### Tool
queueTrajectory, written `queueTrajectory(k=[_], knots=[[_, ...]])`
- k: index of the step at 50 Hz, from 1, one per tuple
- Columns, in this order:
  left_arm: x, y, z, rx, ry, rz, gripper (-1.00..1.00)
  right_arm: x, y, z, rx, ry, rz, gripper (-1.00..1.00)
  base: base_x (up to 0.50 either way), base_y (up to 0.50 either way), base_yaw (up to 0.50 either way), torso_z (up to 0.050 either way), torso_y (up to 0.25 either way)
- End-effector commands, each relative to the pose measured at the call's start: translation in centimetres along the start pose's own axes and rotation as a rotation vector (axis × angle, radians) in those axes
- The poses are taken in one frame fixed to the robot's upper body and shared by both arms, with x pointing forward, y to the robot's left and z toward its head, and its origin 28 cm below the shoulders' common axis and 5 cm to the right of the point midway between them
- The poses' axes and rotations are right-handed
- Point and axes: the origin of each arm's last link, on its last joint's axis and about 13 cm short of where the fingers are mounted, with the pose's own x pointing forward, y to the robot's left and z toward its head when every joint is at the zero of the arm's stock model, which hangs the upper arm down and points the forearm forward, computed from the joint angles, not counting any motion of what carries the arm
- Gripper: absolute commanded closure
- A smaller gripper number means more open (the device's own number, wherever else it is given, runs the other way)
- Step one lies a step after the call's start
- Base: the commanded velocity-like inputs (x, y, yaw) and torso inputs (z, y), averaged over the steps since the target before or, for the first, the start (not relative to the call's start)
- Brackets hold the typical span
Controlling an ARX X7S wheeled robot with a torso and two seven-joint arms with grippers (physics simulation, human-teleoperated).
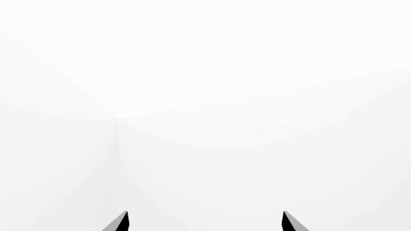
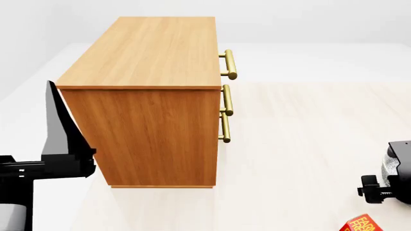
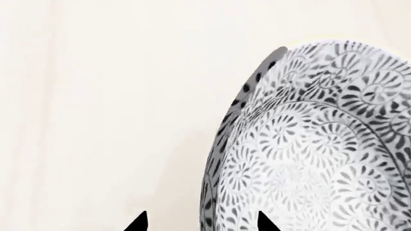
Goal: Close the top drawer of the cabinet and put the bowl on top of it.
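Pale floor all round the boxy orange-brown wooden cabinet (image 2: 147, 101), its top drawer (image 2: 229, 64) looks shut, so we're grabbing the patterned white bowl (image 3: 321, 144) between spread right fingers (image 3: 138, 222), left parted too.

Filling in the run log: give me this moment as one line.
top drawer: looks closed | cabinet top: bare | bowl: at right gripper, jaws straddling rim | left gripper: open, holding nothing

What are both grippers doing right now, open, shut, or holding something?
Left gripper: open, holding nothing, facing blank white space.
Right gripper: open, tips straddling the rim of the round white bowl with dark petal pattern, not clamped.
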Motion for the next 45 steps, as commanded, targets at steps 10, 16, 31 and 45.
queueTrajectory(k=[10,16,31,45], knots=[[-0.1,-0.1,0.0,-0.002,0.0,-0.003,-1.0,0.7,-0.4,-0.3,-0.037,-0.098,-0.108,1.0,0.0,0.0,0.0,0.0,0.0],[-0.2,-0.1,0.0,-0.001,0.0,-0.002,-1.0,0.9,-0.7,0.0,-0.047,-0.165,-0.183,1.0,0.0,0.0,0.0,0.0,0.0],[-0.2,-0.1,0.0,0.001,0.0,-0.001,-1.0,-3.2,-0.9,4.9,-0.107,-0.322,-0.171,1.0,0.0,0.0,0.0,0.0,0.0],[-0.3,0.0,0.1,-0.002,-0.001,-0.001,-1.0,-8.2,-0.5,10.6,-0.25,-0.509,-0.147,1.0,0.0,0.0,0.0,0.0,0.0]])
